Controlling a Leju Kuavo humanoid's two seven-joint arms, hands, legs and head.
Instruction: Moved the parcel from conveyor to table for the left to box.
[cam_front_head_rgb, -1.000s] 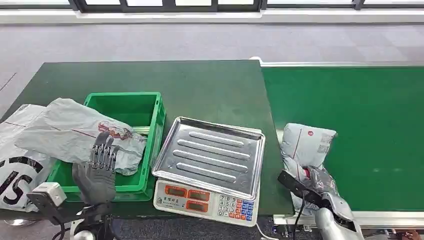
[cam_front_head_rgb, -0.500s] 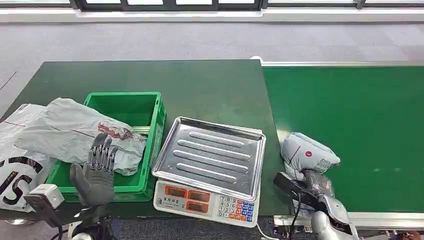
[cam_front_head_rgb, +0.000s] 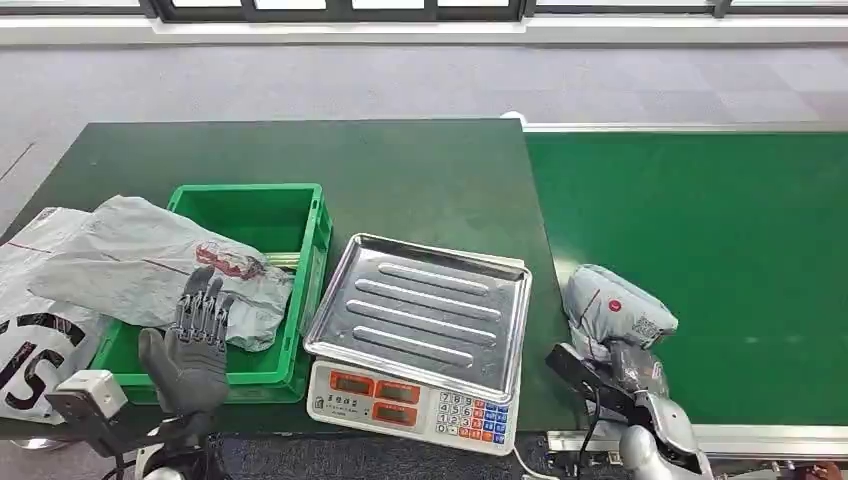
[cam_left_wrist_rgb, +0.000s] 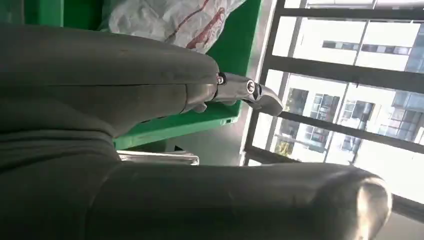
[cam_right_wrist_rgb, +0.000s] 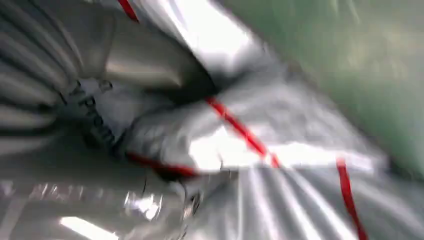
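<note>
Right hand (cam_front_head_rgb: 640, 375) sits at the near edge of the conveyor (cam_front_head_rgb: 720, 250), fingers closed around the near end of the parcel (cam_front_head_rgb: 615, 310); the right wrist view, though blurred, shows crinkled grey film with red lines pressed right against the palm. The parcel is a soft, puffy grey plastic mailer with a red dot and a printed label, and it bunches up where the hand grips it. Its long axis runs away from the hand, up and slightly left across the belt, close to the belt's left border. The tabletop (cam_front_head_rgb: 400, 170) lies to the left of it, so the carry looks like a short sideways sweep, and the right hand is much the nearer one for that. Between parcel and free tabletop stands a scale (cam_front_head_rgb: 410, 395) with a ribbed steel tray (cam_front_head_rgb: 420, 310), hard and shiny. Left hand (cam_front_head_rgb: 195, 335) hovers open, fingers spread, over the near wall of the green crate (cam_front_head_rgb: 300, 215), where another crumpled grey mailer (cam_front_head_rgb: 140, 260) drapes across the rim.
</note>
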